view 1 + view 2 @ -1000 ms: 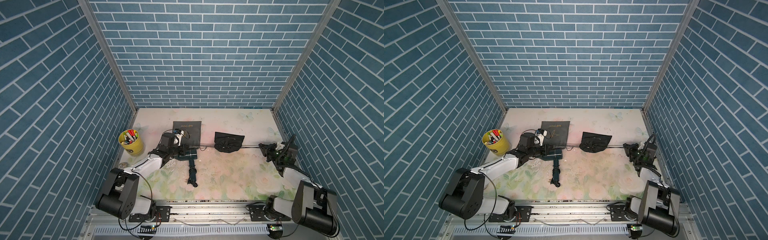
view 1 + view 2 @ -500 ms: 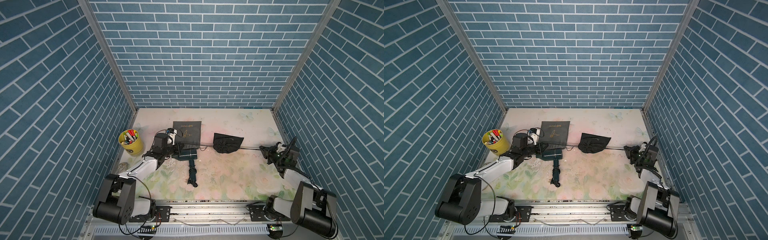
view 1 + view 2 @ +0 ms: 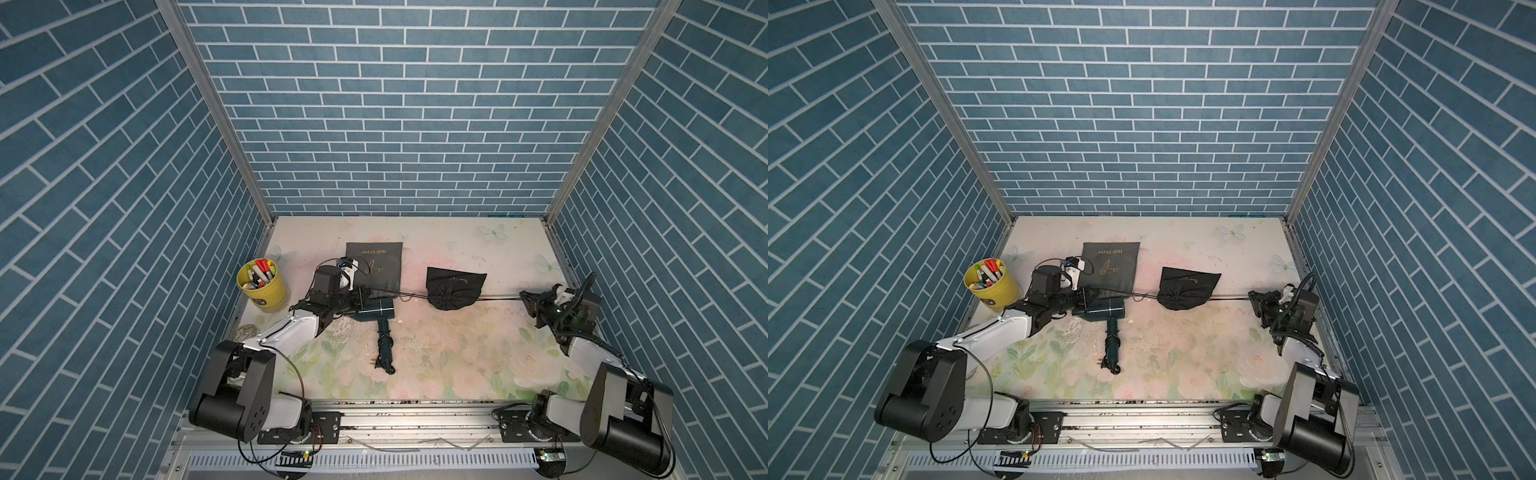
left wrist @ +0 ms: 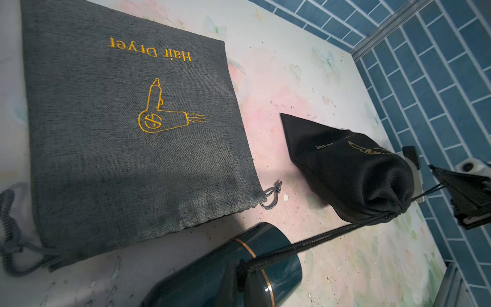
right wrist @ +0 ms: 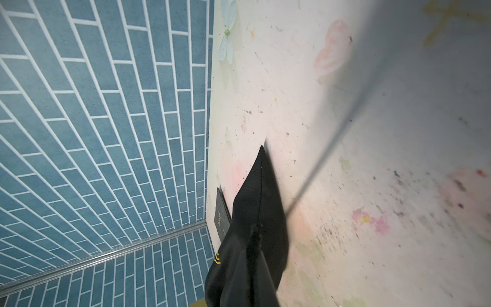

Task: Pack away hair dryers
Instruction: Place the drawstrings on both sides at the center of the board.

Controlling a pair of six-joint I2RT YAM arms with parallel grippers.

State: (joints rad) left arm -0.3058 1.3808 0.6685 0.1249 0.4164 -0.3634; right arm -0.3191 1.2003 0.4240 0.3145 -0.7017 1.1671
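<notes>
Left fingers (image 3: pixel 360 296) pinch a taut black drawstring (image 4: pixel 318 239). Just beside them the dark teal hair dryer (image 3: pixel 376 309) lies on the tabletop (image 3: pixel 457 357): glossy gold-ringed barrel, handle pointing near, black cord wrapped round it. Further right sits the cinched black pouch (image 3: pixel 455 286); right fingers (image 3: pixel 527 299) are closed, seemingly on the drawstring's other end.

One teal hair dryer (image 3: pixel 376 309), one grey pouch (image 3: pixel 379 266), one black pouch (image 3: pixel 454 286), one yellow cup (image 3: pixel 268 294).

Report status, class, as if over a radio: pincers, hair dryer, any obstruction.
Left pincer and right pincer shut on black pouch's drawstring, taut. Unpacked: teal hair dryer, lying beside left pincer. Taut drawstring stretches between left and right pincers.
</notes>
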